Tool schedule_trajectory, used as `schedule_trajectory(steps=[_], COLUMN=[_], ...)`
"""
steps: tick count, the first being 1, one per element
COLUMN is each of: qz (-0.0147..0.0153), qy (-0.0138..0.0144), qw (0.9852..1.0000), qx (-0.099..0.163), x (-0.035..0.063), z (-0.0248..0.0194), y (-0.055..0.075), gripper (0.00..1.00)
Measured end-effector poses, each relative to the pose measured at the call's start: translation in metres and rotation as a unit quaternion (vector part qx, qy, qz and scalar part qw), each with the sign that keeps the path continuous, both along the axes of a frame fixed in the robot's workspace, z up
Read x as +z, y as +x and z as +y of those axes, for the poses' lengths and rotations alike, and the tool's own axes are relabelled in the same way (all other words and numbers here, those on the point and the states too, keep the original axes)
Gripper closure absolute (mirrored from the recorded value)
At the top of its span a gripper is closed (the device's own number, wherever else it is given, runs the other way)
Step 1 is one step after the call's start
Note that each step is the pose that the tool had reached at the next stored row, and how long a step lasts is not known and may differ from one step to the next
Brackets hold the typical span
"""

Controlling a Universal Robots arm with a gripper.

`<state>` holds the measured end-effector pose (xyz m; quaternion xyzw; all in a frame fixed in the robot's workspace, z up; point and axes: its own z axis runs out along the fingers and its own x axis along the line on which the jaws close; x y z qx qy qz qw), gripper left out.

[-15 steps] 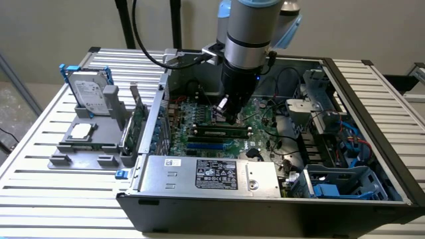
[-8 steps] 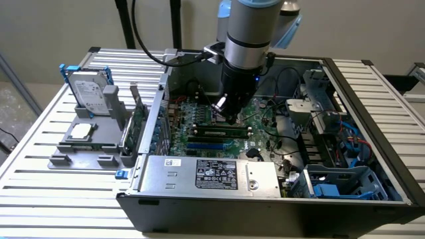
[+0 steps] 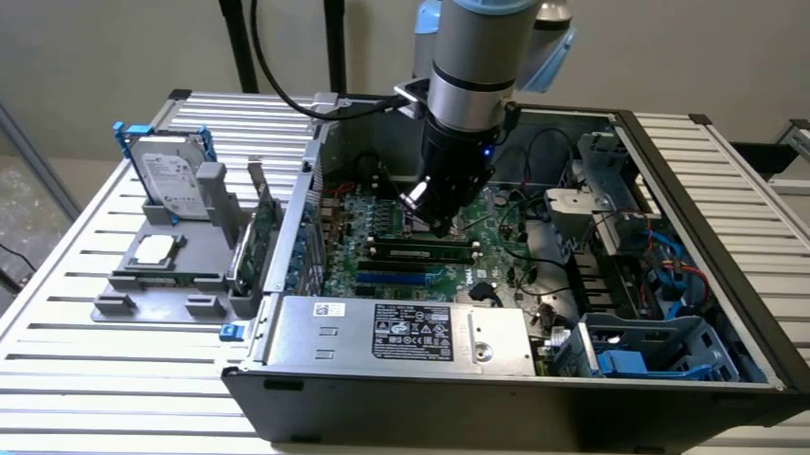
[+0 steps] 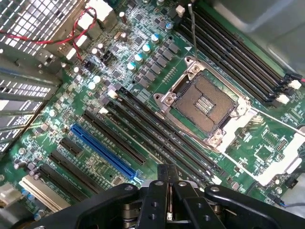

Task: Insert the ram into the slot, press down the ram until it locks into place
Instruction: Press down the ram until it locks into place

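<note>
- Ram point(image 3: 418, 251): lying lengthwise along a black slot point(image 3: 422, 259) on the board, in the middle of the open case point(image 3: 708, 190). Level by the look of it in the exterior view. Cannot tell whether the end clips have caught.
- Pincer point(image 3: 439, 226): clenched, tips pressed together, grasping nothing. Poised right at the ram's upper edge, toward the end on the exterior view's right. Contact or a small gap: cannot tell.
- In the wrist view, clenched pincer point(image 4: 167, 188) over a row of like slots point(image 4: 157, 136), beside the CPU socket point(image 4: 205, 105) and near the blue socket point(image 4: 102, 150).
- Likely trouble: pushing off-centre, so one end drops and latches while the other rides up, leaving the stick tilted and only half home.
- Also possible: narrow tips sliding off the thin edge and striking the board point(image 4: 267, 152) or a neighbouring slot.
- Hard pressing on a misaligned notch could stress the contacts or flex the board.
- Farther out: loose cables point(image 3: 538, 156) inside the case near the arm, able to snag it.
- Outside the case, a hard drive point(image 3: 171, 175) on the slatted desk point(image 3: 76, 313), well apart.
</note>
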<state>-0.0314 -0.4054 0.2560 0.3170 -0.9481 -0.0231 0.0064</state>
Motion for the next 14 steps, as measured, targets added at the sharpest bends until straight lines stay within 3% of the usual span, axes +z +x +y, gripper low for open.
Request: schedule_trajectory(steps=[7,14], qz=[0.0028,0.0034], qy=[0.0,0.0001], qw=[0.9987,0.9942], qx=[-0.051,-0.108], x=[-0.0001,-0.0002], z=[0.0,0.0], y=[0.0,0.0], gripper=[0.89,0.89])
